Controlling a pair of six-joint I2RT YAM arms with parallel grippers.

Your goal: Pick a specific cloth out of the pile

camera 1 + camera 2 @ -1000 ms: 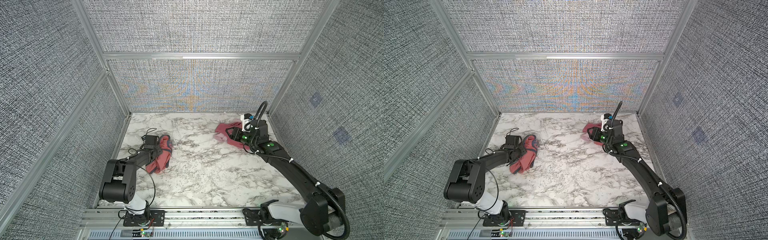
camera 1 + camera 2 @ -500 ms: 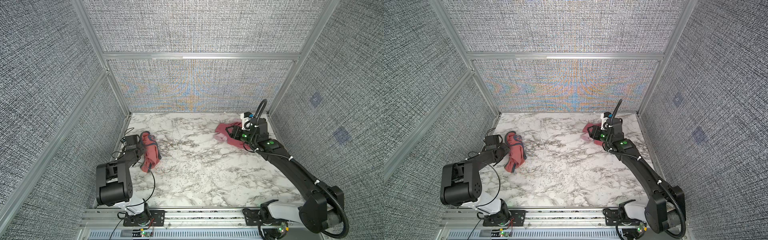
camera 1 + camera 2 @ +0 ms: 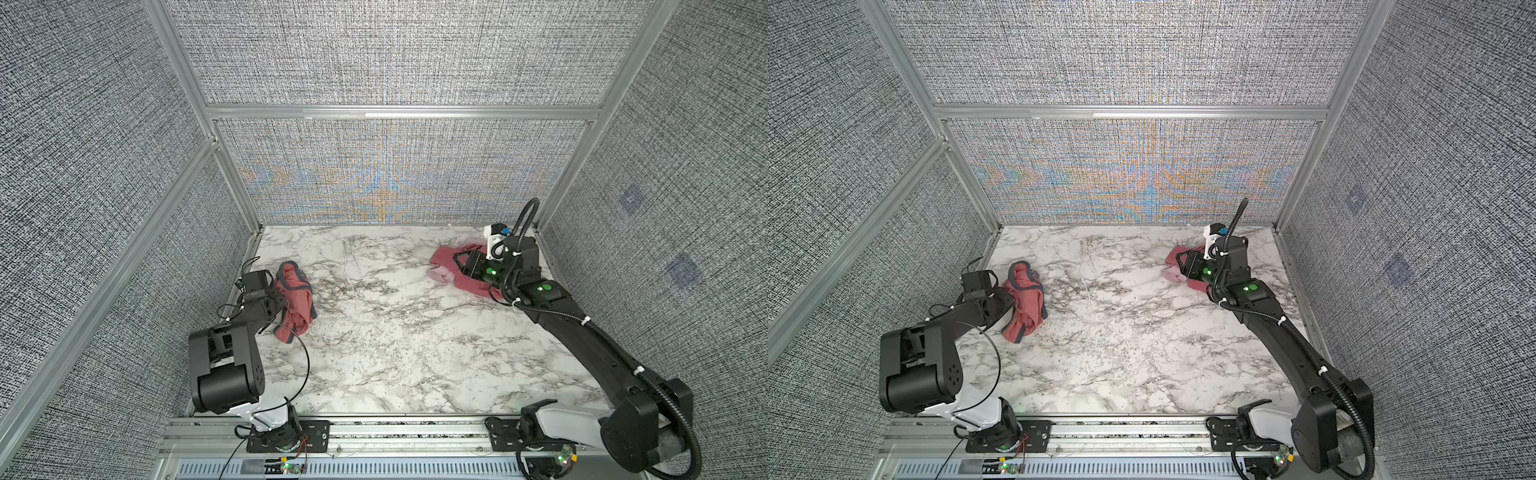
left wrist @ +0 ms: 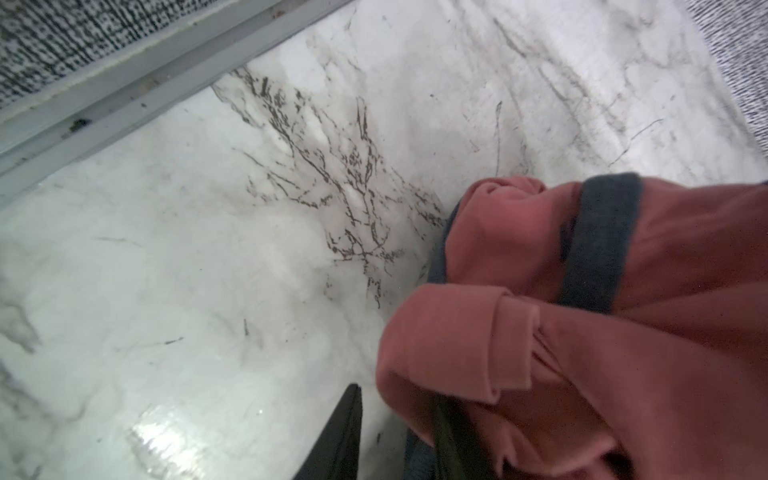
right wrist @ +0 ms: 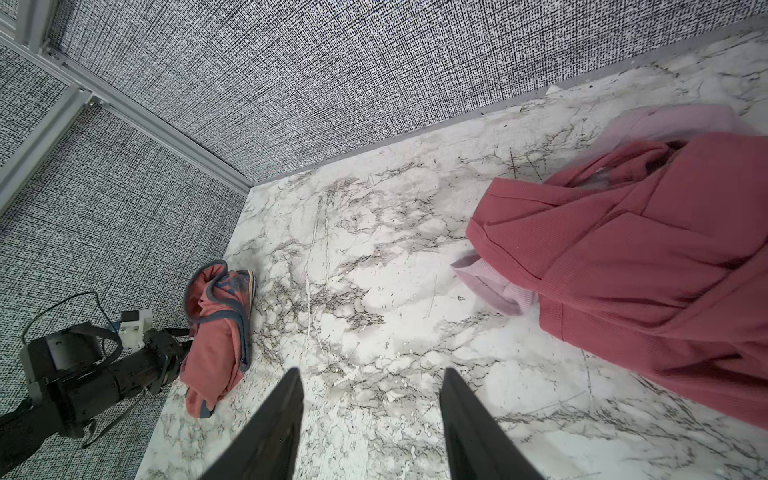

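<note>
- Marble tabletop (image 3: 395,332) boxed in by grey woven walls (image 3: 374,62): that is what I get in both top views.
- What I am after, the salmon shirt (image 3: 297,299) with grey-blue trim, lies crumpled near the table's left edge, well apart from the pile (image 3: 469,282) in the far right corner.
- On the left wrist feed the shirt (image 4: 582,332) fills much of the frame, with a dark trim band (image 4: 598,241) running across it.
- At the shirt's edge, my left gripper (image 4: 397,401) has its 2 fingers a little apart, with bare marble showing between them. The fabric drapes over 1 of them, and I cannot tell whether a fold is caught there.
- Over by the pile, my right gripper (image 5: 372,370) is about half open with nothing in it, hovering above bare marble just beside the heap.
- Within the pile, a rose-red garment (image 5: 665,249) lies over a pale pink cloth (image 5: 494,286), which pokes out at the edges.
</note>
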